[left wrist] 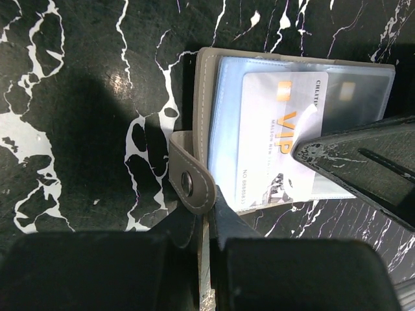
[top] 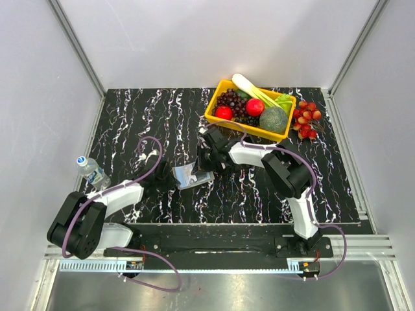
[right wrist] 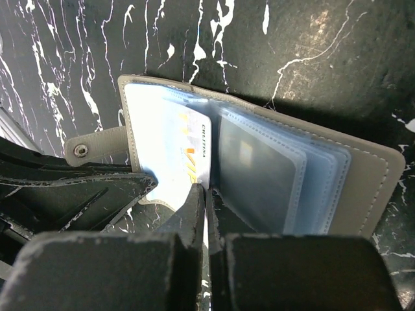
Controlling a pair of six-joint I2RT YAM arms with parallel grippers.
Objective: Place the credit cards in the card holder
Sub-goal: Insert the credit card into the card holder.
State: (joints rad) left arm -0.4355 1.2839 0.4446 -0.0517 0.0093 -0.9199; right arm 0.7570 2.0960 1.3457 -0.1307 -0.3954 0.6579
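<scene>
The card holder lies open on the black marbled table, a grey case with clear plastic sleeves and a snap tab. A white credit card with orange VIP lettering sits partly inside the left sleeve. My left gripper is shut on the holder's grey cover edge just below the tab, at the holder's left. My right gripper is shut on the card's near edge, reaching in from the holder's right. Its finger crosses over the card in the left wrist view.
A yellow tray of fruit and vegetables stands at the back, with a bunch of red fruit beside it on the right. A water bottle stands at the table's left edge, near the left arm.
</scene>
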